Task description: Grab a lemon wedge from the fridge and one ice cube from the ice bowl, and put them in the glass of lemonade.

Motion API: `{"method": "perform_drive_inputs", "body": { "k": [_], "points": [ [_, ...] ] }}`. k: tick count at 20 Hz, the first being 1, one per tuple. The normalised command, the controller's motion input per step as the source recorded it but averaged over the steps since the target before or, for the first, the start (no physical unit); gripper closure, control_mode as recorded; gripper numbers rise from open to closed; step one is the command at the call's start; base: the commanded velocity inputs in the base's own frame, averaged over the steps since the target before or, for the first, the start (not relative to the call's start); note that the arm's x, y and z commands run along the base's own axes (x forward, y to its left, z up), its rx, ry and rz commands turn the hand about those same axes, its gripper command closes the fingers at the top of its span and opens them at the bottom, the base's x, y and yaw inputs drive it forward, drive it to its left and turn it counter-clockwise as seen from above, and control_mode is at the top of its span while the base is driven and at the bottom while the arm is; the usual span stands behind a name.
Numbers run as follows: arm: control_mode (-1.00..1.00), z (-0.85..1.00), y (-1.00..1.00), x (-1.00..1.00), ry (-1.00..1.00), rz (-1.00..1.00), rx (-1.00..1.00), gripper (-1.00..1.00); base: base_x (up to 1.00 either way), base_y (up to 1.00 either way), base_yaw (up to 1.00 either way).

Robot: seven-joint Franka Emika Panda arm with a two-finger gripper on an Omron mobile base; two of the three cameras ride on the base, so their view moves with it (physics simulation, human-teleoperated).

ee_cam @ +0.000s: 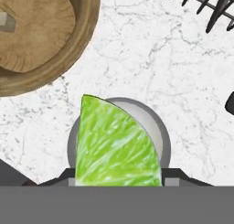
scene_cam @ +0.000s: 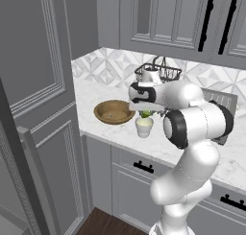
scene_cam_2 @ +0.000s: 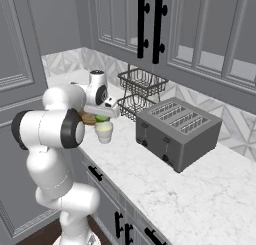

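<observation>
End effector [scene_cam: 145,113] holds lemon wedge [ee_cam: 116,145] above glass [scene_cam: 144,127].

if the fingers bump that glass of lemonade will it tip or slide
The glass of lemonade is short and stands flat on the smooth marble counter, so it would probably slide rather than tip. It holds liquid, so a hard knock might slosh it. It looks small, likely light.

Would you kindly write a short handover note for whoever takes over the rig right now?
Gripper: shut on the lemon wedge, directly above the glass of lemonade.
Ice bowl: on the marble counter beside the glass, an ice cube inside.
Done: wedge fetched and brought over the glass.
Left: release the wedge into the glass, then pick one ice cube from the bowl and add it.
</observation>
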Motion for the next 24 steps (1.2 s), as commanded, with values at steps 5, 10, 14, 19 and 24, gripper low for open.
{"method": "perform_drive_inputs", "body": {
  "k": [5, 10, 14, 19, 24],
  "points": [
    [-1.0, -0.1, 0.0, 0.0, -0.02, 0.0, 0.0, 1.0, 0.0, 0.0, 0.0],
    [-1.0, 0.0, 0.0, 0.0, 0.0, 0.0, 0.0, -1.0, 0.0, 0.0, 0.0],
    [-1.0, 0.0, 0.0, 0.0, 0.0, 0.0, 0.0, -1.0, 0.0, 0.0, 0.0],
    [-1.0, 0.0, 0.0, 0.0, 0.0, 0.0, 0.0, -1.0, 0.0, 0.0, 0.0],
    [-1.0, 0.0, 0.0, 0.0, 0.0, 0.0, 0.0, -1.0, 0.0, 0.0, 0.0]
  ]
}}
